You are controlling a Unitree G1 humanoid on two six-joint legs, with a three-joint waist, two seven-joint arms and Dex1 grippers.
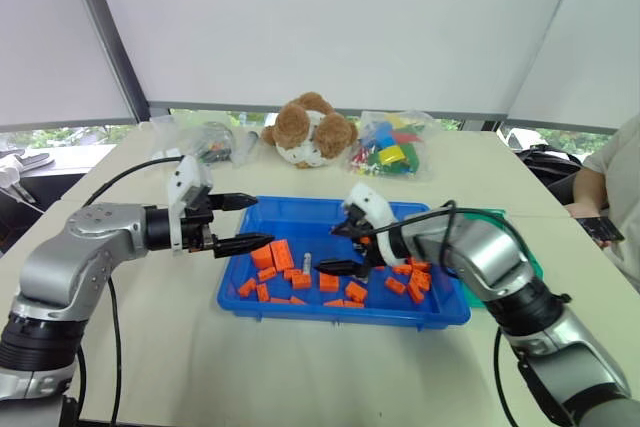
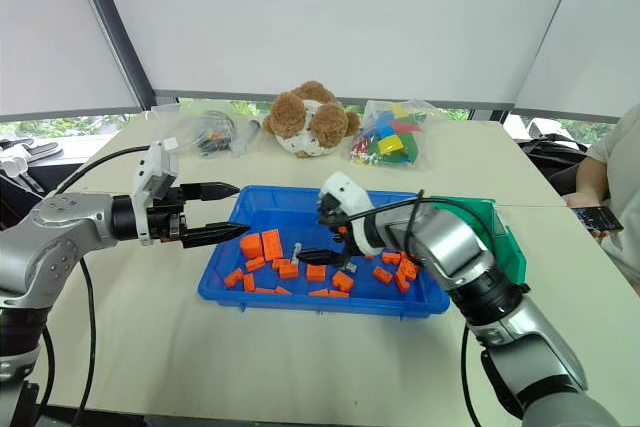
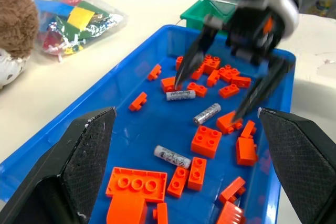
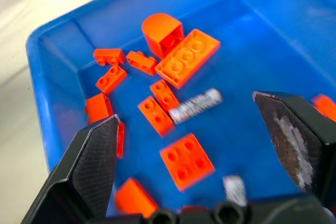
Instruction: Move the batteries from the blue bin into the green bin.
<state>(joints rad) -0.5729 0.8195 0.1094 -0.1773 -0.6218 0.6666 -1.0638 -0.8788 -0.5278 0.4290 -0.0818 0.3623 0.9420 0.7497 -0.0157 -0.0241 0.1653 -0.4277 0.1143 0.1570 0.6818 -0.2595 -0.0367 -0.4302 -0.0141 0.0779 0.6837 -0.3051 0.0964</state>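
Landmark: blue bin (image 1: 300,209) on the surface.
Batteries: three (image 3: 207,114) lie loose among orange bricks (image 3: 206,141) on the bin floor.
Right gripper (image 3: 230,94): fingers apart, empty, tips just above two batteries mid-bin.
Left gripper (image 1: 246,222): fingers apart, empty, at the bin's left edge.
Green bin (image 3: 206,13): just beside the blue bin's right end.

The two head eyes are looking forward and down across the table (image 1: 150,347), sharing nearly all of it (slightly offset). Each wrist camera is peering close along its own fingers into the blue bin (image 3: 131,61), sharing its floor.
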